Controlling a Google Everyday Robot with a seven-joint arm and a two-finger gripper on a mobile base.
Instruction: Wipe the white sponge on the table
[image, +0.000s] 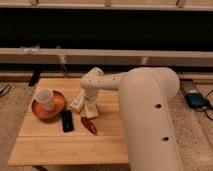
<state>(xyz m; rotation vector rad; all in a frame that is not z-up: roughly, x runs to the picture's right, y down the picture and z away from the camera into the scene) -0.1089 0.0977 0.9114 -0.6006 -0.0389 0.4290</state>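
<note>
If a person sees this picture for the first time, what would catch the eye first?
Probably the big white robot arm filling the right side, its gripper down on the white sponge at the middle of the table. Next, the orange bowl with a white cup at the left.

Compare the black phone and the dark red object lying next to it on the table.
The black phone is a flat rectangle with squared corners; the dark red object is narrower and tapers toward its ends. The phone lies nearly straight front to back, while the red object lies at a slant. The phone sits beside the orange bowl; the red object lies nearer the white sponge, under the hand. Both lie flat on the table.
</note>
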